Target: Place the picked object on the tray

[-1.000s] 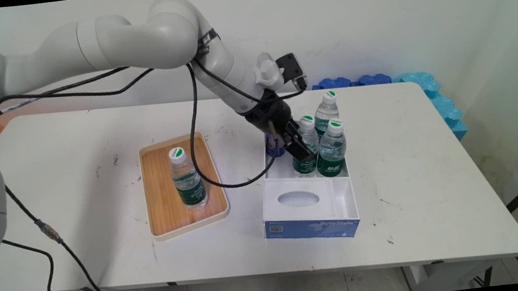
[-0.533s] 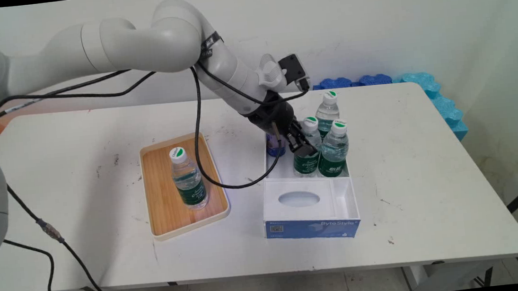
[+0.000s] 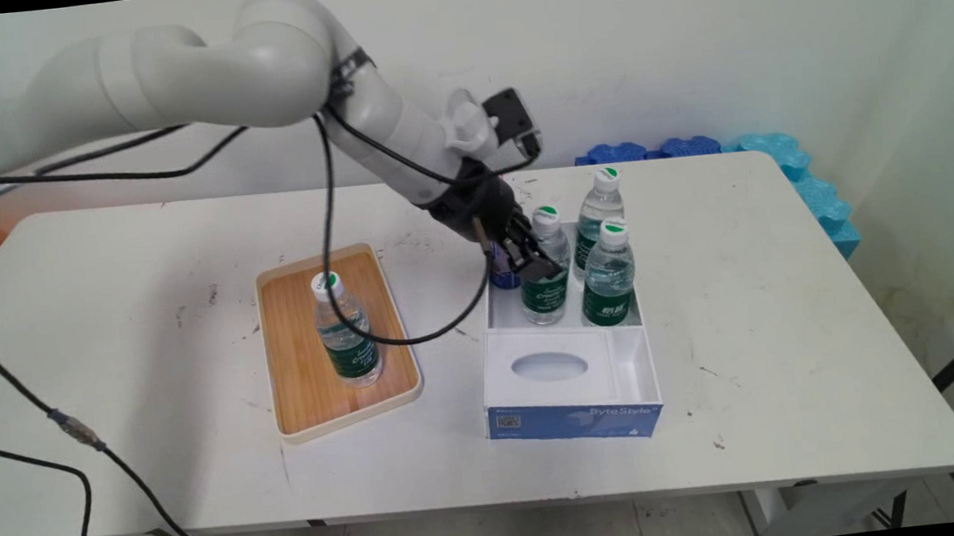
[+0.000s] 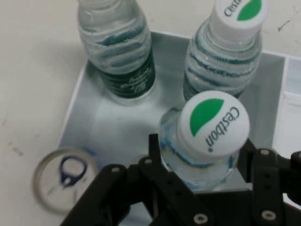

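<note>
My gripper (image 3: 539, 271) is shut on a clear water bottle (image 3: 547, 298) with a green label and a white and green cap. It grips the bottle just below the cap, at the left of a white box (image 3: 575, 420). In the hand view the gripper (image 4: 202, 162) has the bottle (image 4: 214, 123) between its fingers (image 4: 154, 151). Two more such bottles stand in the same compartment, one behind (image 3: 599, 204) and one to the right (image 3: 609, 277). A blue can (image 3: 501, 277) stands inside the box at its left side, its ring-pull top (image 4: 66, 173) showing in the hand view.
A wooden tray (image 3: 298, 368) left of the box carries another upright water bottle (image 3: 346, 337). The box's near half has a white lid with an oval hole (image 3: 550, 367). Blue foam blocks (image 3: 781, 155) lie along the table's far right edge. Black cables hang over the tray.
The gripper has shut on the bottle and moved slightly to the left. The held bottle now stands apart from the front right bottle.
</note>
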### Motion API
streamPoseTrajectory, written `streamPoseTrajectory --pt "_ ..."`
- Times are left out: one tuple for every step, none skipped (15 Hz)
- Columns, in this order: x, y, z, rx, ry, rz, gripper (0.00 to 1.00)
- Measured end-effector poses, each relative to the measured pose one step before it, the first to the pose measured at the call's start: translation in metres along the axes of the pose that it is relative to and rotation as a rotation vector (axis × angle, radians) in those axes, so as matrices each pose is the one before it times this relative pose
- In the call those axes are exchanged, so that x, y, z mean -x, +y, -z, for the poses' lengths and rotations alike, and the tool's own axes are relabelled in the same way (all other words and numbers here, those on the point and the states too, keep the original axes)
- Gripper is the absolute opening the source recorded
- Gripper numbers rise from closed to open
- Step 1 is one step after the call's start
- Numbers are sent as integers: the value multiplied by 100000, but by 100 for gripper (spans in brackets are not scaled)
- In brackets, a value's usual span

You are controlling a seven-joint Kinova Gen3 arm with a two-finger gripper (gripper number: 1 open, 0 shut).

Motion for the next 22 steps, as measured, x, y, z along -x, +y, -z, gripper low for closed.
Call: streamPoseTrajectory --pt "253 50 1078 -401 528 -171 0" --pt "313 21 1091 -284 641 -239 0" --pt "266 -9 1117 -159 989 -213 0" --pt "164 -39 975 -82 1011 -322 0" --pt "104 -72 1157 -95 1333 -465 0" --pt "63 -108 1176 -185 1351 -365 0" --pt "-25 -156 1061 -249 1238 -321 0" --pt "-91 -258 1386 -265 1582 -285 0" --pt "-76 -212 1092 -327 1234 -72 0" --pt "-62 -224 1088 -214 1038 -69 0" --pt "-67 -305 1301 -299 1212 19 0" --pt "19 -304 1251 -302 857 147 0" --pt "131 -276 1107 -294 361 298 0" --pt "261 -333 1257 -385 138 415 0" --pt "385 -338 1207 -304 -198 364 0" --pt "473 -279 1019 -214 -484 534 0" --pt "722 -294 1136 -220 -867 731 0" --pt "791 -300 1040 -95 -1068 752 0" --pt "752 -264 822 -132 -1001 660 0" --pt "528 -177 527 -127 -713 449 0" --pt "867 -300 712 -249 -1200 578 0" --pt "991 -361 699 -383 -1337 684 0"
